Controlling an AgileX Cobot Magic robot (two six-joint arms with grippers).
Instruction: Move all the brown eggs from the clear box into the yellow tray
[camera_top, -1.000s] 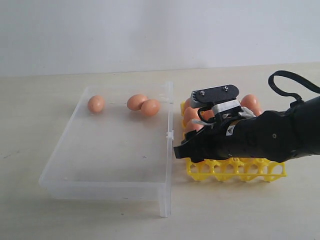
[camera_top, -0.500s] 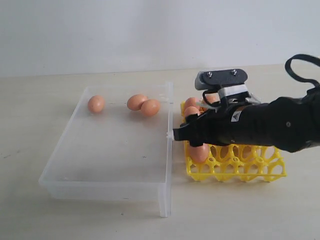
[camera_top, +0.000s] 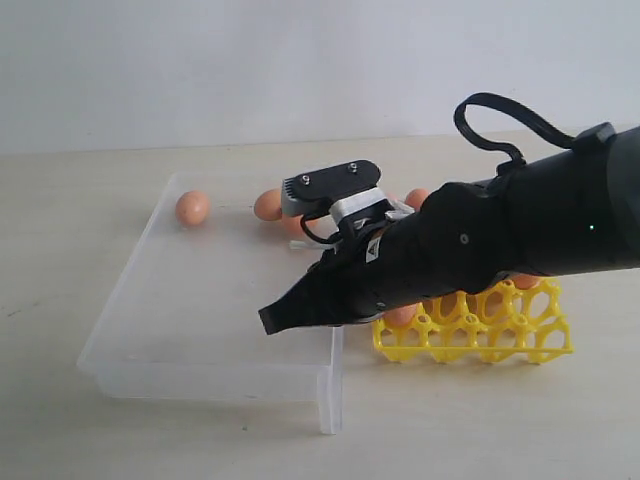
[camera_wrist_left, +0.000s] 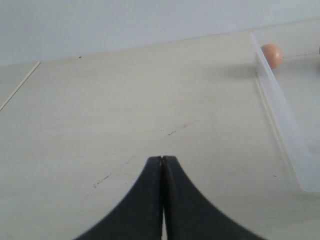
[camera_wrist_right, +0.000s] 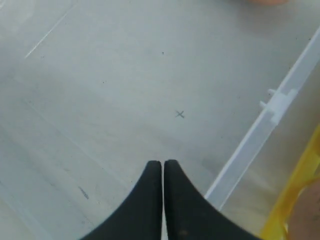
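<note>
The clear box (camera_top: 150, 300) lies left of the yellow tray (camera_top: 470, 335). Two brown eggs (camera_top: 192, 207) (camera_top: 267, 205) rest at the box's far end, and a third is mostly hidden behind my right arm. More eggs (camera_top: 400, 315) (camera_top: 417, 197) sit in the tray, largely covered by the arm. My right gripper (camera_top: 272, 320) (camera_wrist_right: 163, 162) hangs over the box's near right floor, shut and holding nothing. My left gripper (camera_wrist_left: 162, 159) is shut over bare table outside the box wall (camera_wrist_left: 285, 125), with one egg (camera_wrist_left: 272, 54) seen through the wall.
The box's right wall (camera_wrist_right: 260, 135) with its clip runs between the box floor and the yellow tray (camera_wrist_right: 300, 190). A black cable loop (camera_top: 500, 125) arches above my right arm. A pale wall stands behind the light wooden table (camera_top: 80, 420).
My right gripper has swung left from above the yellow tray to over the clear box, and its jaws have gone from open to shut. An egg now shows in a front tray cup.
</note>
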